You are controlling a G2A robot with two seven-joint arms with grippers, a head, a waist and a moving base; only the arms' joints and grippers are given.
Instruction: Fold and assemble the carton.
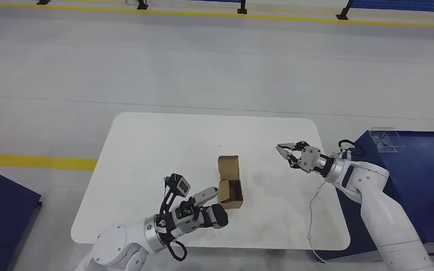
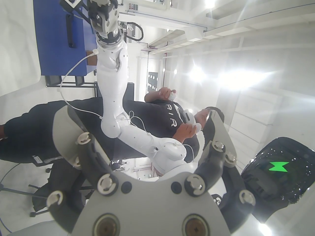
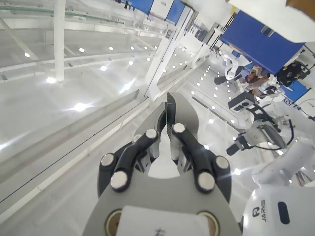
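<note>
**Carton half formed, top flap open**

The white table (image 1: 149, 156) takes up the middle of the top view. The brown carton (image 1: 230, 181) sits near the table's centre. Its lower part already stands as a box with a dark open hollow, while one flap lies spread toward the upper side of the frame. The walls look folded, so closing that flap seems to be what is left. The left gripper (image 1: 211, 204), at lower centre, is just beside the carton's lower left corner, fingers spread wide with nothing between them. The right gripper (image 1: 284, 150), right of centre and well apart from the carton, has its fingers pressed together and holds nothing.
</note>
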